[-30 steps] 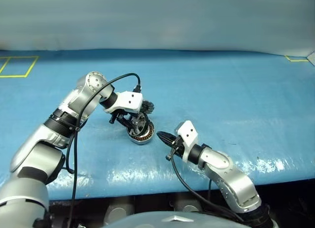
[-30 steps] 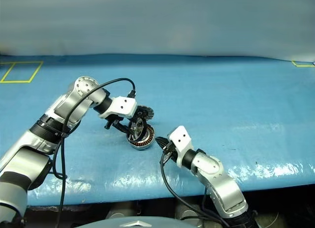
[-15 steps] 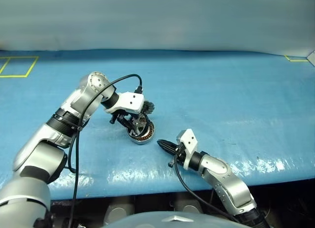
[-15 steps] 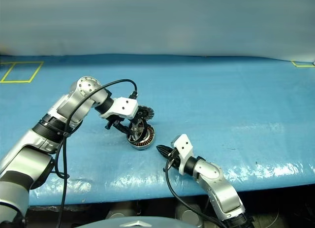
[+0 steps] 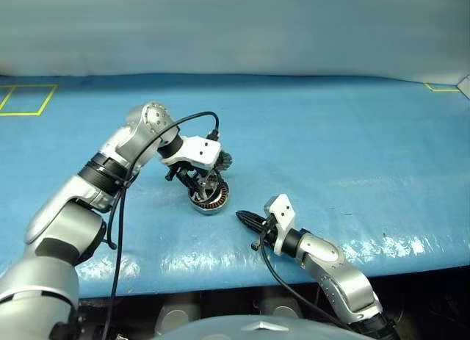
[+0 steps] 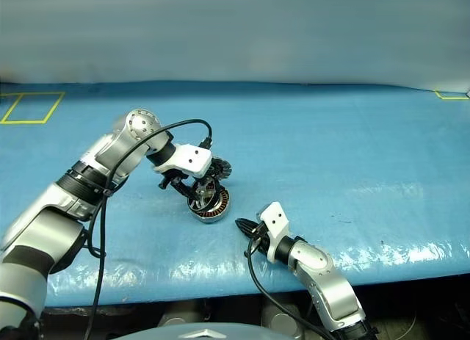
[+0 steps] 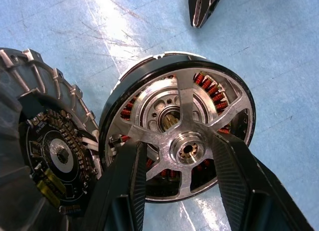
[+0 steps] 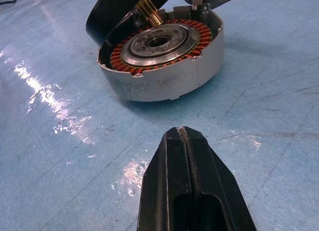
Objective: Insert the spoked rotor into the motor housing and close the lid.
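The motor housing (image 8: 164, 84), a grey puck with copper windings, lies on the blue table (image 5: 352, 149). Its lid (image 7: 50, 156) stands open at the housing's far edge, dark inner face showing. My left gripper (image 5: 197, 180) points down, shut on the spoked rotor (image 7: 185, 99). It holds the rotor tilted over the housing's open top, one edge low and the other raised. Copper coils show through the gaps between the spokes. My right gripper (image 5: 242, 216) is shut and holds nothing. It hovers low over the table a short way in front of the housing (image 5: 211, 200), pointing at it.
A yellow taped square (image 5: 26, 99) marks the table's far left corner, and a yellow mark (image 5: 440, 88) the far right. The table's near edge (image 5: 220, 277) runs just below my right arm. Black cables hang from both wrists.
My right gripper has sunk and drawn back a little toward the table's near edge, still shut. My left arm has shifted its elbow slightly, with the rotor still held over the housing.
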